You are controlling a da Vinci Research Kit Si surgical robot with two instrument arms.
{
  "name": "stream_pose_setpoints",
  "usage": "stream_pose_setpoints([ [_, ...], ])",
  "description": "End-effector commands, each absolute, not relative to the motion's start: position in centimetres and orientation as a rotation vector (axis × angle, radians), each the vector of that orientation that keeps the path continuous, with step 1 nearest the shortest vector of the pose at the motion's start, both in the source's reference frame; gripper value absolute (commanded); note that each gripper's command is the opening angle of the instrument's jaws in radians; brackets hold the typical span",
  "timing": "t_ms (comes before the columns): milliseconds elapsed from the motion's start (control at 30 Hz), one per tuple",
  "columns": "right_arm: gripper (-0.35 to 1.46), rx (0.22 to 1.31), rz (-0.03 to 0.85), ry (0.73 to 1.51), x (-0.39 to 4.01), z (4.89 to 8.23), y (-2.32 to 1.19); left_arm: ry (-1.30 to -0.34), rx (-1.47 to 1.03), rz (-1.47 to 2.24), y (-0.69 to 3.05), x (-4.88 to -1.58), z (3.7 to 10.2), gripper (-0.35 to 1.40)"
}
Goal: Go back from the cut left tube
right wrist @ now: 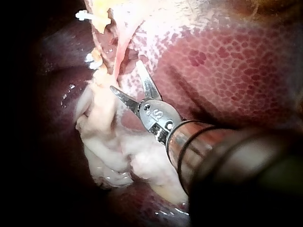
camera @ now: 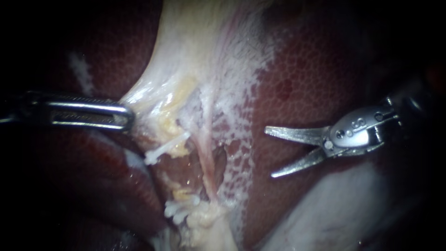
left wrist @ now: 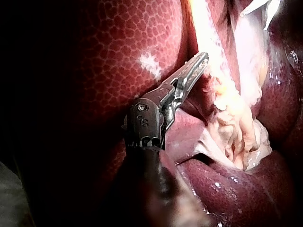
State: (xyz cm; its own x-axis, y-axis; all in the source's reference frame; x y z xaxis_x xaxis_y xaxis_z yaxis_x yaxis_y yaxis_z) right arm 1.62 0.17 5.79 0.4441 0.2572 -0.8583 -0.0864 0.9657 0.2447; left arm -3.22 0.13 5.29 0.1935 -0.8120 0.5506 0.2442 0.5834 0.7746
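The left tube is cut in two. Its upper stump carries a white clip (camera: 163, 148) and its lower stump carries several white clips (camera: 180, 208), with a gap between them. A thin pink tube (camera: 207, 162) runs whole just to their right. My right instrument (camera: 269, 153) has two blades standing open over the liver, well right of the stumps and touching nothing. In the right wrist view the blades (right wrist: 126, 75) point toward the clips (right wrist: 83, 15). My left instrument (camera: 126, 115) is shut on the edge of the pale gallbladder tissue (camera: 186, 56) and holds it leftward; the left wrist view shows its jaws (left wrist: 201, 59) against that tissue.
Dark red mottled liver (camera: 306, 69) surrounds the field. A whitish frayed layer (camera: 237, 121) borders the dissected bed. A pale fold (camera: 334, 214) lies below my right instrument. Yellowish fatty bits (camera: 172, 116) sit near the upper stump.
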Motion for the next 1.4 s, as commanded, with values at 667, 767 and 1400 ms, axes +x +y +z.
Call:
stream_pose_setpoints([
  [667, 1.43, 0.149, 0.16, 1.097, 1.59, 5.84, 0.2, -1.141, 0.588, -0.771, -0.07, -3.54, 5.97, -0.35],
  [767, 1.43, 0.146, 0.155, 1.097, 1.57, 5.85, 0.21, -1.136, 0.595, -0.767, -0.12, -3.62, 6.06, -0.35],
  [1400, 1.43, 0.147, 0.155, 1.097, 1.55, 5.87, 0.22, -1.124, 0.613, -0.761, -0.18, -3.74, 6.14, -0.35],
])
